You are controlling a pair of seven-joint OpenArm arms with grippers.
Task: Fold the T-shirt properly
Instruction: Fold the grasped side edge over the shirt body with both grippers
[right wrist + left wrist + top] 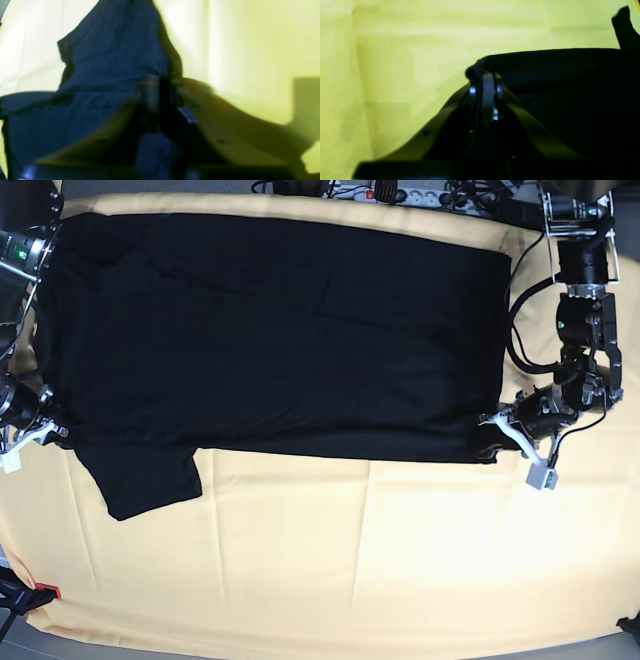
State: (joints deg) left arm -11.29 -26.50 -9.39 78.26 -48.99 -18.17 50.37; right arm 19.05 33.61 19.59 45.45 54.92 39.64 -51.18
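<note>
A pale yellow tablecloth (330, 560) covers the tabletop, with the black T-shirt (270, 330) partly held up over its far half.
One sleeve (145, 480) points toward the near edge; the left gripper (497, 430) pinches the shirt's corner, and the right gripper (48, 430) is closing on the opposite edge.

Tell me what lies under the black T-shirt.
The T-shirt is partly held up over the pale yellow tablecloth, which shows around its near edge and sleeve. Anything beneath the cloth's covered middle cannot be seen.
</note>
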